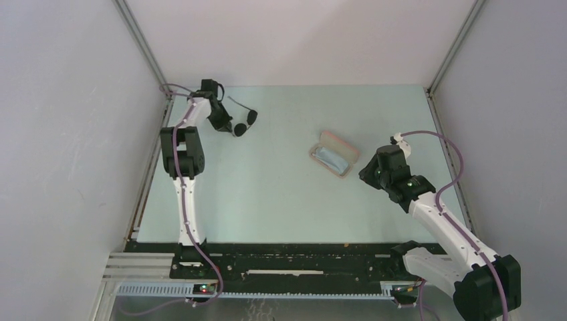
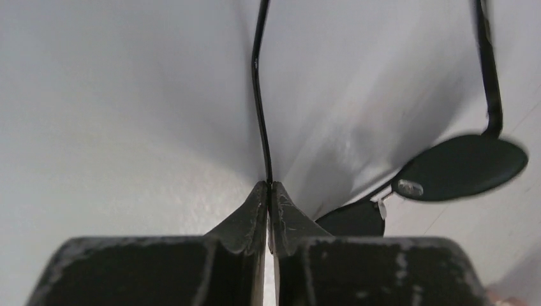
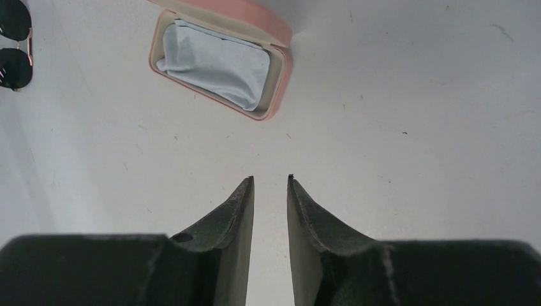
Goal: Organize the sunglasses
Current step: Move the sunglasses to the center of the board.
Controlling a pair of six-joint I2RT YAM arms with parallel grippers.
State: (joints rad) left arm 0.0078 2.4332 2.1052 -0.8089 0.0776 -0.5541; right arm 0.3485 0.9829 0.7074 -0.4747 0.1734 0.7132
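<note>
The sunglasses (image 1: 244, 123), with two dark round lenses and thin black wire arms, are at the far left of the table. My left gripper (image 1: 220, 122) is shut on one of their wire arms; in the left wrist view the wire (image 2: 260, 115) rises from my closed fingertips (image 2: 270, 185) and the lenses (image 2: 462, 167) hang to the right. My right gripper (image 1: 372, 173) is open and empty, just right of the open pink case (image 1: 333, 153). In the right wrist view (image 3: 270, 180) it hovers over bare table, with the case (image 3: 281, 35) ahead and the sunglasses (image 3: 14, 43) at the far left.
The pink case holds a light blue cloth (image 3: 215, 60). White enclosure walls with metal posts (image 1: 144, 47) bound the table on three sides. A black rail (image 1: 287, 257) runs along the near edge by the arm bases.
</note>
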